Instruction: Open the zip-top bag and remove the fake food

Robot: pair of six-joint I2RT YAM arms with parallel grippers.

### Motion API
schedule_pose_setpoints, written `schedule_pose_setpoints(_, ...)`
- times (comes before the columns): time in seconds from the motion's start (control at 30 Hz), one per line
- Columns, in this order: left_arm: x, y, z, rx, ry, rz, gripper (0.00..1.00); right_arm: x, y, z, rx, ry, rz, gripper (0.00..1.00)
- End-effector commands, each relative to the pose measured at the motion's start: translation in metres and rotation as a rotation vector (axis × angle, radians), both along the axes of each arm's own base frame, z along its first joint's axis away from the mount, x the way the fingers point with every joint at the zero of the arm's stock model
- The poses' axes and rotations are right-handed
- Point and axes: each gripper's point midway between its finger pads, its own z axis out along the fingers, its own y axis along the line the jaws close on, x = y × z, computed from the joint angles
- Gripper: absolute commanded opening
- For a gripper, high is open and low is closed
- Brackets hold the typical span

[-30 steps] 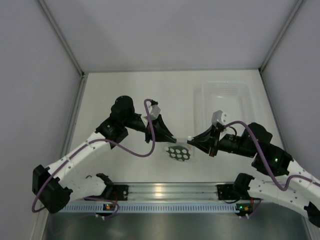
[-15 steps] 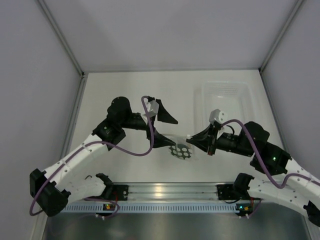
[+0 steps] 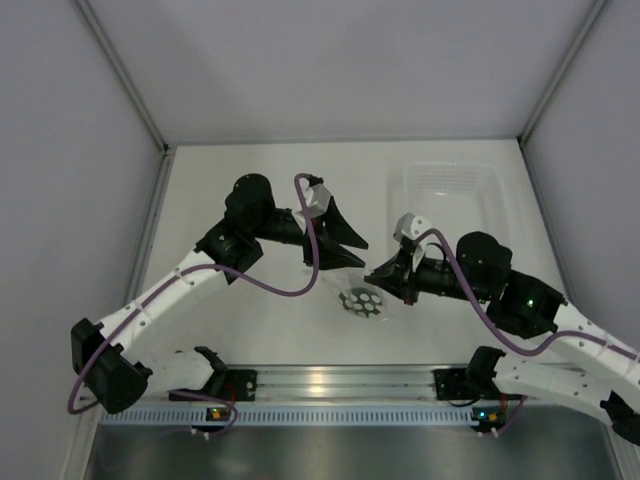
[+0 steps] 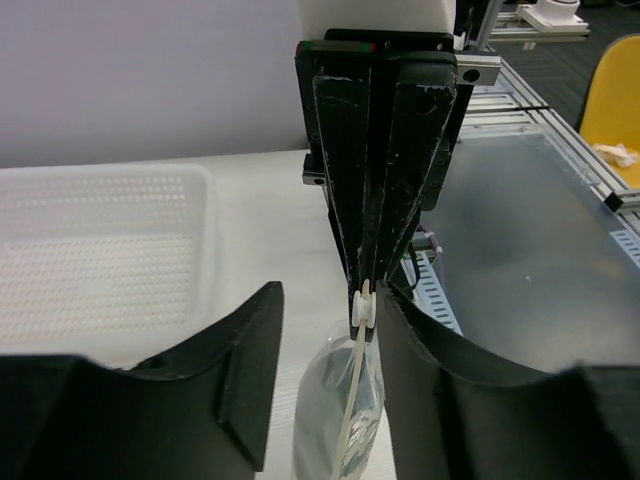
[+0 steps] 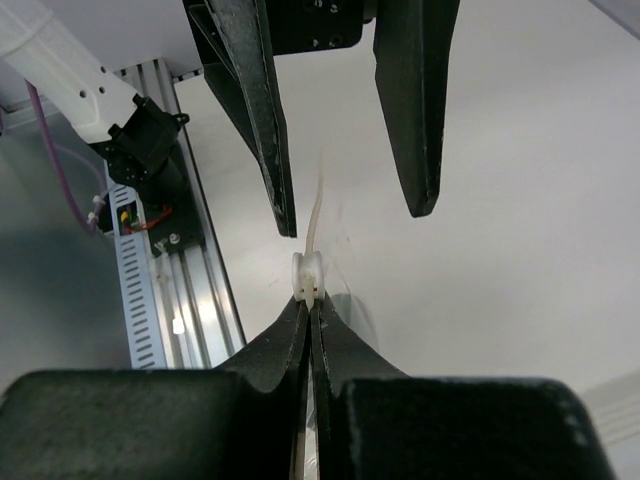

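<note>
Right gripper (image 3: 370,272): jaws closed on the zip-top bag (image 3: 362,301) at its white slider (image 5: 307,276). Left gripper (image 3: 362,254): jaws partly open, 1 finger on each side of the bag's top edge, holding nothing. Bag location: table centre, just near of both grippers, left of the clear tray (image 3: 450,182).

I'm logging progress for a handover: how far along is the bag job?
Done: right gripper pinches the zip-top bag by its top edge. In hand: left gripper open, straddling that edge, gripping nothing. Left: pull the bag open, take out the fake food, not visible outside.
</note>
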Motion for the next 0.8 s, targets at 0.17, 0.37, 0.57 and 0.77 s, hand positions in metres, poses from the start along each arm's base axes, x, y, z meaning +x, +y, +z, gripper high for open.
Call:
schedule_pose_setpoints(0.17, -0.016, -0.003, 0.001, -0.003, -0.006, -0.116, 0.45, 0.006, -0.003, 0.029, 0.030, -0.093, -0.011, 0.00)
schedule_pose_setpoints(0.37, -0.021, -0.004, -0.009, 0.019, 0.023, -0.172, 0.40, 0.011, -0.002, 0.025, 0.009, -0.096, -0.022, 0.00)
schedule_pose_setpoints(0.57, -0.020, -0.006, -0.015, 0.027, 0.032, -0.160, 0.37, 0.009, -0.002, 0.030, 0.020, -0.105, -0.015, 0.00)
schedule_pose_setpoints(0.77, -0.019, -0.006, -0.018, 0.030, 0.031, -0.155, 0.36, 0.009, -0.002, 0.031, 0.024, -0.107, -0.017, 0.00)
